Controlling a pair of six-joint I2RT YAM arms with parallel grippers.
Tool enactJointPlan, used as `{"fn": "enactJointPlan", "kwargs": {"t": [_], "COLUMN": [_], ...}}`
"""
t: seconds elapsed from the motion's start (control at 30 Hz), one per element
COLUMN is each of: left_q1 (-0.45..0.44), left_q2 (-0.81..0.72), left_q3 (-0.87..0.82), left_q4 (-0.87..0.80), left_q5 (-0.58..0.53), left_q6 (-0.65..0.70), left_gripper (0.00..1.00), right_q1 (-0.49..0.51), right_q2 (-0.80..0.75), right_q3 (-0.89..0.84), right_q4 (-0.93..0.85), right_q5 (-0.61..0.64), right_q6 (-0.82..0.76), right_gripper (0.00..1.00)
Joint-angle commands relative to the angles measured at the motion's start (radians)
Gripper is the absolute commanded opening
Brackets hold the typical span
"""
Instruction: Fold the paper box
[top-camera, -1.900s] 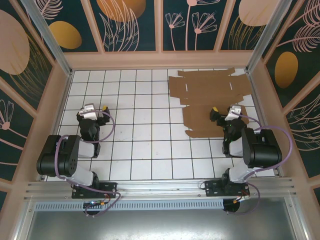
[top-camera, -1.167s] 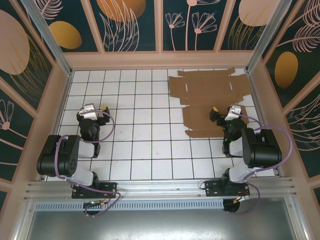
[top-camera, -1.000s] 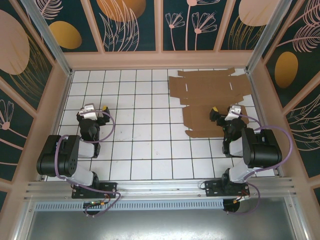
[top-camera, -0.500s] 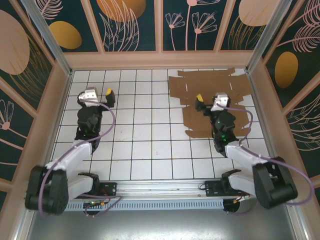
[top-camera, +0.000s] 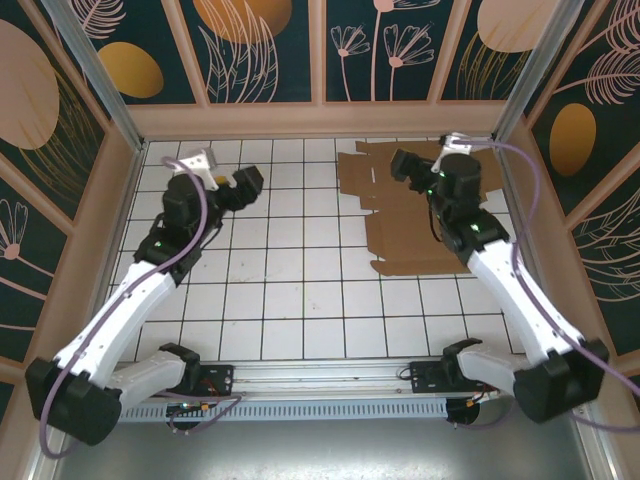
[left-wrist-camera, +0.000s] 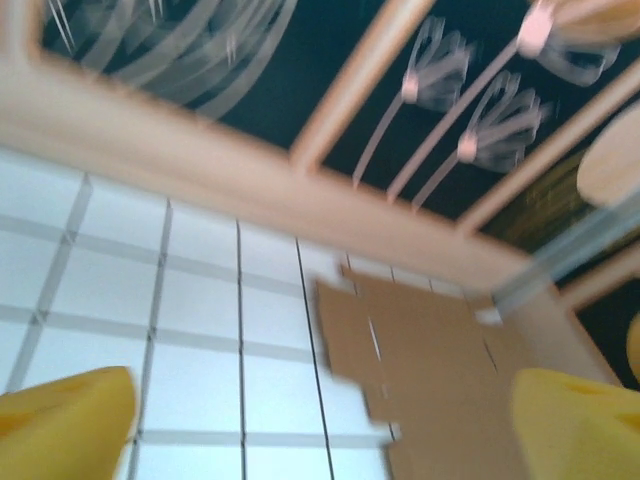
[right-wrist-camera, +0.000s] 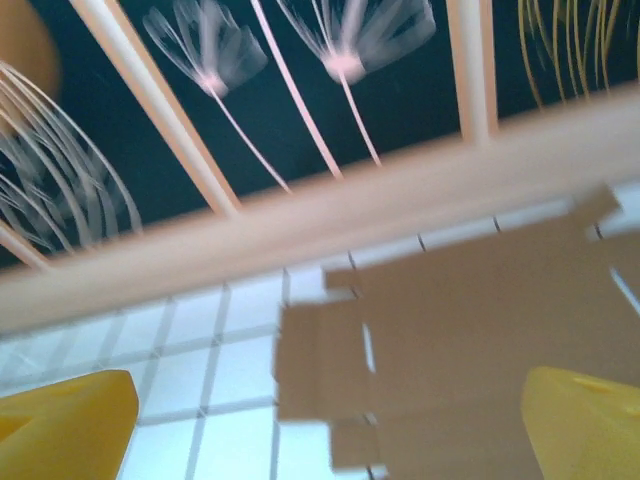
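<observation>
A: What sort of surface are they working on?

B: A table (top-camera: 290, 290) of white square tiles with dark grid lines, boxed in by a pale peach wooden kerb (top-camera: 300, 120). An aluminium rail (top-camera: 320, 375) runs along the near edge, where both arm bases are bolted.

A: And around it?

B: Dark teal wall panels (top-camera: 270, 50) at the back and on both sides, painted with pale flower outlines and orange ovals and divided by peach battens. The wrist cameras catch the back panels, blurred.

A: Where is the paper box?

B: The paper box (top-camera: 400, 230) lies as a flat brown die-cut sheet in the far right corner of the table. Its far edge is just beside the back kerb and its right edge is near the right one. Flaps and slits show along its left side.

A: The arms?

B: Both are stretched toward the far side. The left gripper (top-camera: 245, 185) hangs over bare tiles at the far left, well apart from the sheet. Its yellow pads (left-wrist-camera: 60, 420) are spread wide with nothing between them. The right gripper (top-camera: 402, 165) is above the sheet's far left part, jaws likewise wide and empty. It does not touch the cardboard.
</observation>
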Motion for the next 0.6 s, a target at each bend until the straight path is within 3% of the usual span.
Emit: {"fn": "enactJointPlan", "kwargs": {"t": [0.0,0.17,0.3,0.43,0.57], "left_q1": [-0.006,-0.014,-0.014,-0.013,-0.014], "left_q2": [0.075,0.121,0.147,0.18,0.186], "left_q3": [-0.062,-0.171,-0.219,-0.221,-0.176], "left_q4": [0.0,0.079,0.098,0.078,0.027], "left_q5": [0.24,0.297,0.323,0.321,0.297], "left_q6": [-0.063,-0.064,-0.051,-0.062,-0.065], "left_gripper": [0.62,0.02,0.0,0.0,0.0], "right_q1": [0.057,0.012,-0.057,-0.08,-0.04], "right_q2": [0.102,0.244,0.329,0.433,0.493], "right_q3": [-0.051,-0.11,-0.17,-0.183,-0.185], "right_q4": [-0.239,-0.279,-0.247,-0.24,-0.253], "right_q5": [-0.019,0.06,0.049,0.024,-0.008], "right_q6": [0.065,0.051,0.054,0.055,0.067], "right_gripper": [0.97,0.6,0.36,0.06,0.0]}}
